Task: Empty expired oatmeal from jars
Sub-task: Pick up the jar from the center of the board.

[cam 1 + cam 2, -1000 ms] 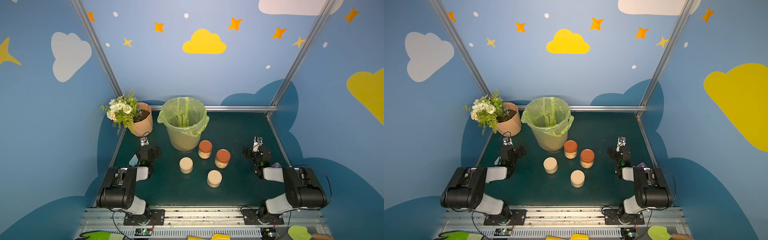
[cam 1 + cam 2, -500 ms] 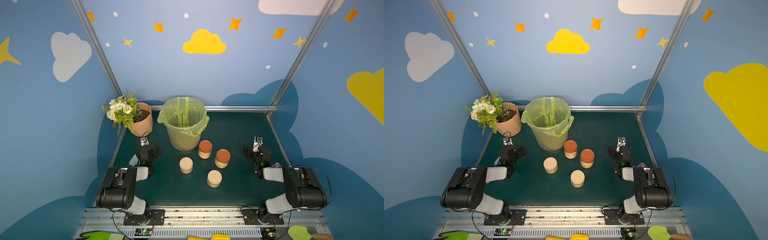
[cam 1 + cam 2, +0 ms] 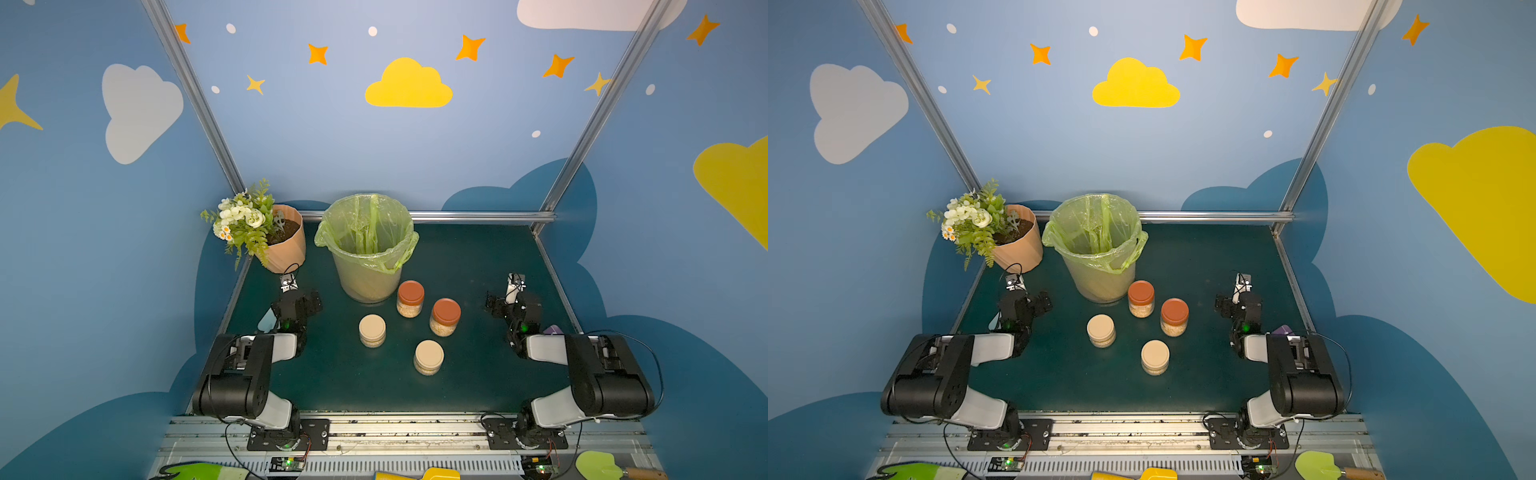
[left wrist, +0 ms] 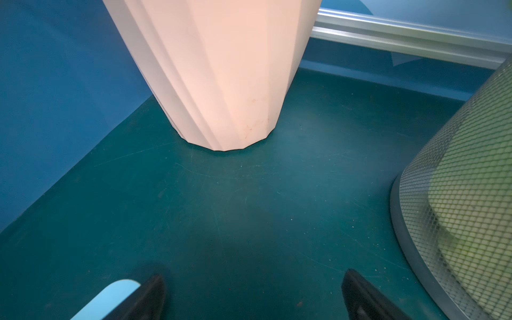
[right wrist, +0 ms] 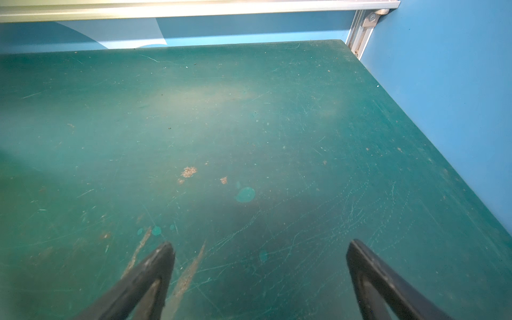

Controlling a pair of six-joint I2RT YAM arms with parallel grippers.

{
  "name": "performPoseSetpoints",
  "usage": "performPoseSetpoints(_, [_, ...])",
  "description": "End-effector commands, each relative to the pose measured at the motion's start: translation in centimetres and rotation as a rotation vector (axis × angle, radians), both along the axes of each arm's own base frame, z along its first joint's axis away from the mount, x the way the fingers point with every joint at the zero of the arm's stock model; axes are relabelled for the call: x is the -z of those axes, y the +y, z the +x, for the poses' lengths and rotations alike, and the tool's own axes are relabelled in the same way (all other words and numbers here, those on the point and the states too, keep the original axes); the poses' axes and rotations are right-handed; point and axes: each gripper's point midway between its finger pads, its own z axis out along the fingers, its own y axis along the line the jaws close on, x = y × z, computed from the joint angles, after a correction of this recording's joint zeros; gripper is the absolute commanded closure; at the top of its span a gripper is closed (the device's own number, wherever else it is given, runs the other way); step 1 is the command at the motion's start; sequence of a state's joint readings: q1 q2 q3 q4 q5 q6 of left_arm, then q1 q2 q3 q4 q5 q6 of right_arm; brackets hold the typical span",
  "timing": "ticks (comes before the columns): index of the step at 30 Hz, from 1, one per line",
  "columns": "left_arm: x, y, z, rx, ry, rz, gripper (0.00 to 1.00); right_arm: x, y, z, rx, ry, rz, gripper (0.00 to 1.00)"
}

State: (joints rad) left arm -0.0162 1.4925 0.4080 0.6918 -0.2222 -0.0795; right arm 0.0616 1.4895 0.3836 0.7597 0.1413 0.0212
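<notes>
Mid-mat, clock with 12 at the back wall: four small squat clear glass jars (image 3: 429,357) stand upright, all lidded, none touching. Round rust-orange lids (image 3: 410,292) at the cluster's 12 and 2, round beige lids (image 3: 372,326) at 9 and 5. Pale tan flaky oatmeal (image 3: 409,309) shows through the glass; nothing emptied yet. Tall mesh-walled bin (image 3: 368,232) lined with a green plastic bag stands at 11, just beside the 12 o'clock jar.

Left gripper (image 4: 253,288) at 9, right gripper (image 5: 260,257) at 3, both low over bare dark green mat (image 5: 249,124), jaws spread wide, holding nothing, well apart from the jars.

Handling, my read: glass is stiff, smooth, slippery, breakable if knocked over; each jar looks light enough for one arm. Oatmeal is loose and dry, should pour freely, scatters if tipped short of the bin. Take hold round the glass wall below the lid; second gripper across the lid's rim to get it off.

Writing: none readable on jars, lids or bin.
</notes>
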Motion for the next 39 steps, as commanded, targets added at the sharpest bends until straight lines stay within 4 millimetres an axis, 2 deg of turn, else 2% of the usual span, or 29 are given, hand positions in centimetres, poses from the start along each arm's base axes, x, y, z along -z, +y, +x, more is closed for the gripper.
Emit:
performPoseSetpoints(1, [-2.5, 0.2, 0.4, -0.015, -0.033, 0.029, 0.0, -2.5, 0.1, 0.7, 0.002, -0.018, -0.006, 0.03])
performPoseSetpoints(5, [-5.0, 0.6, -0.9, -0.056, -0.084, 0.04, 0.0, -4.1, 0.2, 0.4, -0.005, -0.014, -0.007, 0.03])
performPoseSetpoints(8, [-7.3, 0.8, -2.1, -0.084, -0.122, -0.008, 0.0, -6.0, 0.3, 0.0, 0.002, -0.035, 0.02, 0.03])
performPoseSetpoints(11, [-9.4, 0.1, -3.3, -0.078, -0.163, -0.104, 0.0, -8.7, 1.1, -0.6, -0.029, -0.059, 0.079, 0.03])
performPoseSetpoints(13, [-10.5, -0.5, -4.3, -0.071, -0.193, -0.201, 0.0, -10.3, 2.3, -1.3, -0.089, -0.037, 0.128, 0.03])
performPoseSetpoints(16, [-11.4, -2.1, -6.0, -0.01, -0.206, -0.305, 0.0, -12.7, 4.2, -3.0, -0.189, -0.025, 0.177, 0.03])
performPoseSetpoints(21, [-11.6, -3.4, -9.2, 0.023, -0.204, -0.435, 0.0, -14.5, 7.6, -6.8, -0.36, 0.009, 0.24, 0.03])
performPoseSetpoints(22, [-11.4, -3.8, -9.7, 0.038, -0.195, -0.446, 0.0, -14.0, 7.9, -7.6, -0.373, 0.041, 0.244, 0.03])
performPoseSetpoints(23, [-11.3, -4.2, -10.2, 0.056, -0.191, -0.464, 0.0, -15.1, 8.5, -8.4, -0.399, 0.041, 0.248, 0.03])
performPoseSetpoints(29, [-10.9, -8.0, -10.9, 0.208, -0.173, -0.624, 0.0, -14.4, 11.9, -13.4, -0.537, 0.133, 0.244, 0.03])
performPoseSetpoints(35, [-9.1, -13.3, -10.8, 0.37, -0.066, -0.664, 0.0, -11.5, 13.9, -18.0, -0.631, 0.274, 0.17, 0.03])
performPoseSetpoints(39, [-8.0, -16.1, -11.3, 0.441, -0.023, -0.612, 0.0, -9.1, 14.7, -20.4, -0.682, 0.362, 0.068, 0.03])
